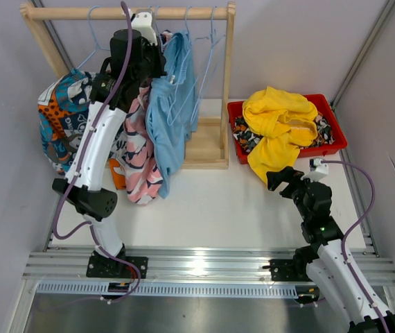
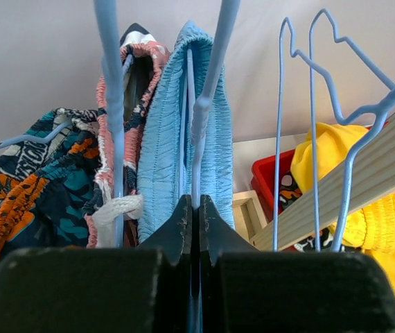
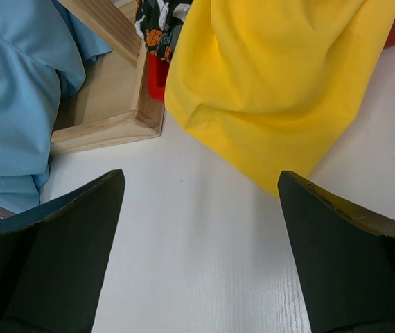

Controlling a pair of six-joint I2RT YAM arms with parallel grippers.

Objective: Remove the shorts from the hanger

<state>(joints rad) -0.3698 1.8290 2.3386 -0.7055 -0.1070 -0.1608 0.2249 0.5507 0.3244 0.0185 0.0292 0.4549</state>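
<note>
Left claw (image 2: 192, 201) grips the blue hanger (image 2: 213, 69) inside the light blue shorts (image 2: 159, 139), right claw (image 3: 199, 180) gapes empty; risk: a pull unhooks hanger and shorts together.

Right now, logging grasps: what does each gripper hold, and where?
Left gripper pinches a blue hanger wire inside the light blue shorts. Right gripper holds nothing.

1. The yellow shorts (image 1: 281, 128) are draped over the rim of the red bin (image 1: 337, 139) onto the table (image 1: 211, 201).
2. The blotched shorts (image 1: 242, 137) are bunched beneath them.
3. The light blue shorts (image 1: 170, 118), pink shorts (image 1: 141, 177) and patchwork shorts (image 1: 55, 121) are suspended below the wooden rail (image 1: 183, 12).
</note>
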